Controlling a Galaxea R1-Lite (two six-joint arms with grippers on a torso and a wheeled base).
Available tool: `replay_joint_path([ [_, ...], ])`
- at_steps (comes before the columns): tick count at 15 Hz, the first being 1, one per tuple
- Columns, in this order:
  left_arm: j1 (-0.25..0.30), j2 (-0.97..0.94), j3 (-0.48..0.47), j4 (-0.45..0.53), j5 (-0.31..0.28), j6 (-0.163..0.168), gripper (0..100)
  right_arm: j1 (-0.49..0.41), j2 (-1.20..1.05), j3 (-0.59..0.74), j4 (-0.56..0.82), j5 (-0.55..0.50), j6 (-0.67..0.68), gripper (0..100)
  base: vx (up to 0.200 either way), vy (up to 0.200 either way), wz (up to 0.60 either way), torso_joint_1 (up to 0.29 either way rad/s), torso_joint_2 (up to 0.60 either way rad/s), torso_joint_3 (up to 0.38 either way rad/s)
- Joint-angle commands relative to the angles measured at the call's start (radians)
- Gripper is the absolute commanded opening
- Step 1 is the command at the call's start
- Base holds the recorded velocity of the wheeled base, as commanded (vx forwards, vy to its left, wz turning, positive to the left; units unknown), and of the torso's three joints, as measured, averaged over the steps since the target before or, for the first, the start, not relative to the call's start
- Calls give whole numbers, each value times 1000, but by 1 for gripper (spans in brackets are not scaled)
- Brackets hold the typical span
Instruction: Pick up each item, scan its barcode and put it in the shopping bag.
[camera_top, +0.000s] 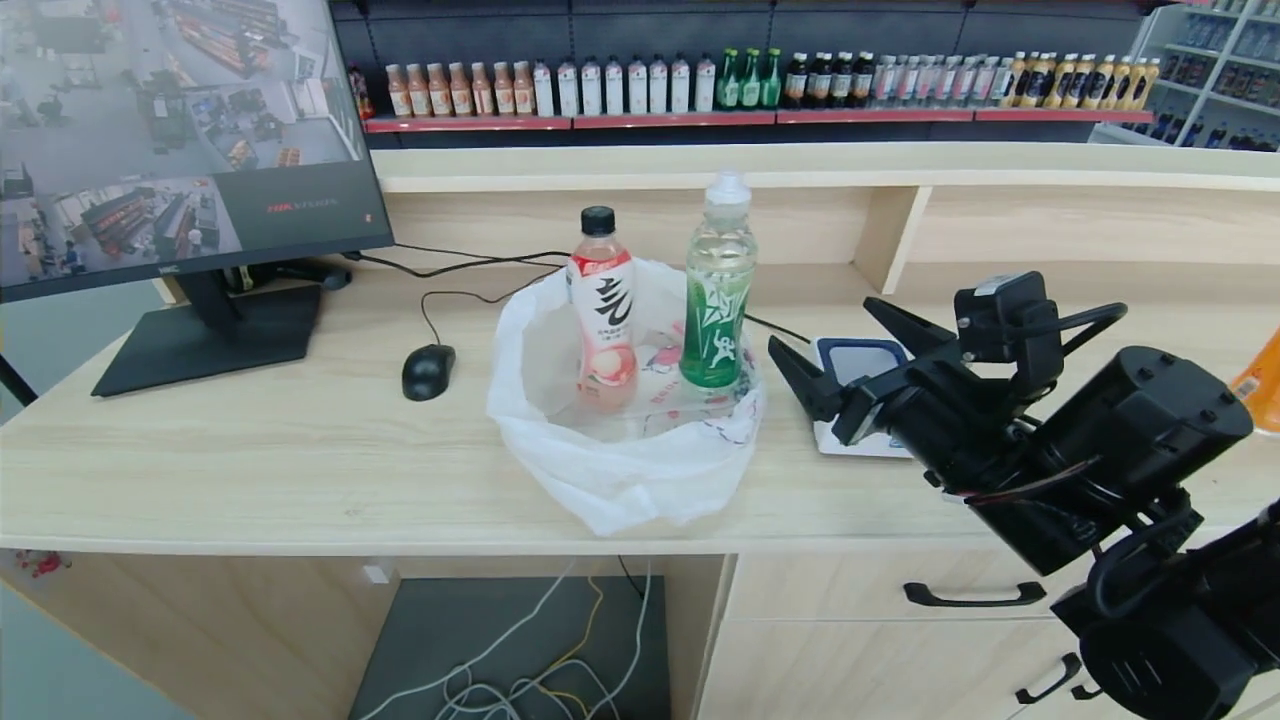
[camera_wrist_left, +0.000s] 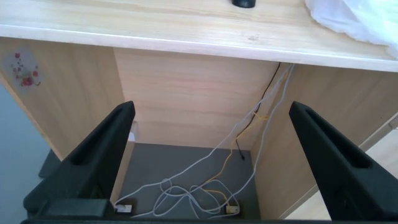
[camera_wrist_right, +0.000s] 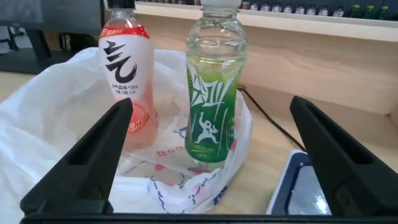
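Right gripper (camera_top: 822, 330), empty and spread wide, hangs just beside the green bottle (camera_top: 718, 290); a sideways nudge could topple it onto the pink bottle (camera_top: 603, 300), since both stand tall, capped and upright inside the slack white shopping bag (camera_top: 620, 470); left gripper (camera_wrist_left: 210, 155), equally wide, hangs above counter (camera_wrist_left: 155, 25) height.

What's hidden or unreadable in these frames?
- Scanner: in the head view the near side is hidden by the right end effector; in the right wrist view it is cut off by the edge.
- Orange item: in the head view it is cut off by the edge, so it can't be identified.
- Barcodes on pink bottle and green bottle: none faces any view.
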Motion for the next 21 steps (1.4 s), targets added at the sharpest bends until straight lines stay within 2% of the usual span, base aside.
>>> replay_joint_path([
  [1, 0, 0, 0, 0, 1, -2, 100, -1, -15, 26, -1, 1, 0, 100, 0, -200, 0, -2, -2, 2],
  [5, 0, 0, 0, -1, 1, -4, 100, -2, -26, 32, -1, 1, 0, 100, 0, -200, 0, 5, -1, 1],
  [9, 0, 0, 0, -1, 1, -4, 100, -1, -84, 95, -1, 1, 0, 100, 0, -200, 0, 2, 0, 2],
  [13, 1, 0, 0, 0, 1, -4, 100, -6, -222, 224, -1, 1, -2, 100, 0, -200, 0, 4, -2, 0],
  [21, 0, 0, 0, 0, 1, -4, 100, -10, -251, 273, -1, 1, -5, 100, 0, -200, 0, 3, 5, 0],
])
